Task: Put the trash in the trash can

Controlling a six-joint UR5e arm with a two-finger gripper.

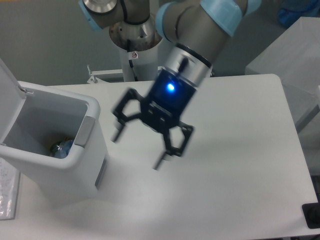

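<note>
The white trash can (55, 165) stands at the left of the table with its lid (7, 87) swung up and open, and a grey latch tab (85, 131) on its right rim. Inside it, at the bottom, lies the clear plastic bottle with blue label (62, 148). The tissue wad is not visible. My gripper (136, 150) hangs above the table to the right of the can, fingers spread wide open and empty, slightly blurred.
The arm's base column (135, 55) stands at the table's back edge. A white box-like surface (290, 55) sits beyond the table at the right. A dark object (312, 215) is at the table's front right corner.
</note>
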